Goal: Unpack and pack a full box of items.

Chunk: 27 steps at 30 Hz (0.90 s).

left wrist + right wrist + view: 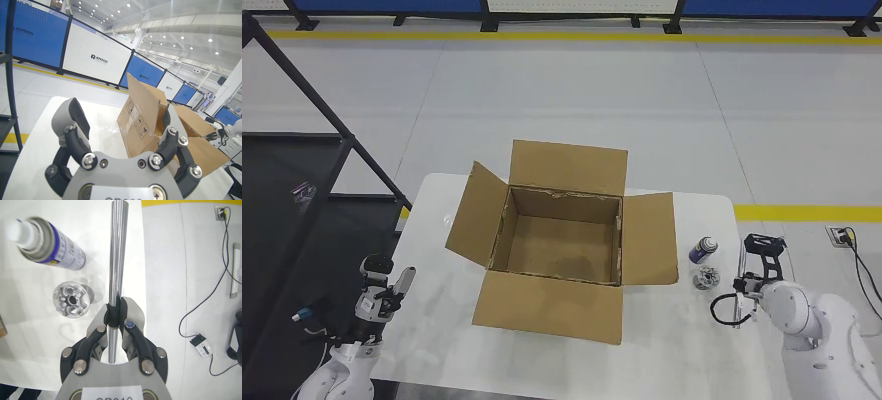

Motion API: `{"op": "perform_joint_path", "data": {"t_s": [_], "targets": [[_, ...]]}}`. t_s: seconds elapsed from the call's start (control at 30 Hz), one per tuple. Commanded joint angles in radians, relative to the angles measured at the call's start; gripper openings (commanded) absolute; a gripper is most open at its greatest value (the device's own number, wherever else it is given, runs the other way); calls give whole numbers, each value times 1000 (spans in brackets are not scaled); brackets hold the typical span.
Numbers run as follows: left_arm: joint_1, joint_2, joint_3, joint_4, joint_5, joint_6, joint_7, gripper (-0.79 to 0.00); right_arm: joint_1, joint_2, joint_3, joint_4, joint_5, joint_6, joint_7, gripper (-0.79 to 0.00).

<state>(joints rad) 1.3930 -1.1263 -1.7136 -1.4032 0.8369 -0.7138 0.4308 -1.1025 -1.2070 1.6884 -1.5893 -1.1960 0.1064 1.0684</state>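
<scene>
Where the rubber pads (123,308) of the right gripper (115,311) are closed on the polished steel rod (117,247), slipping is judged possible; stiff, heavy and smooth, it is best gripped nearer mid-length. It is held over the table (28,332) edge beside a ribbed metal hub (72,302) and spray can (56,251); the cardboard box (552,305) stands open; the left gripper (122,106) is spread empty.

Matt brown cardboard box (552,305), mirror-polished metal rod (117,256), dull cast-metal hub (70,302), glossy white tabletop (28,332).
</scene>
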Motion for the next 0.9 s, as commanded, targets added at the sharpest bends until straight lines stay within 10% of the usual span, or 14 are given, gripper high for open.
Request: {"op": "perform_joint_path", "data": {"t_s": [0.0, 0.4, 0.87], "targets": [[0, 0, 0, 0, 0, 0, 0, 0, -41, 0, 15, -93, 17, 5, -38, -785], [0, 0, 0, 0, 0, 0, 0, 0, -162, -16, -93, -435, 50, 40, -304, -785], [0, 0, 0, 0, 0, 0, 0, 0, -175, -19, -104, -453, 67, 39, -338, -785]]}}
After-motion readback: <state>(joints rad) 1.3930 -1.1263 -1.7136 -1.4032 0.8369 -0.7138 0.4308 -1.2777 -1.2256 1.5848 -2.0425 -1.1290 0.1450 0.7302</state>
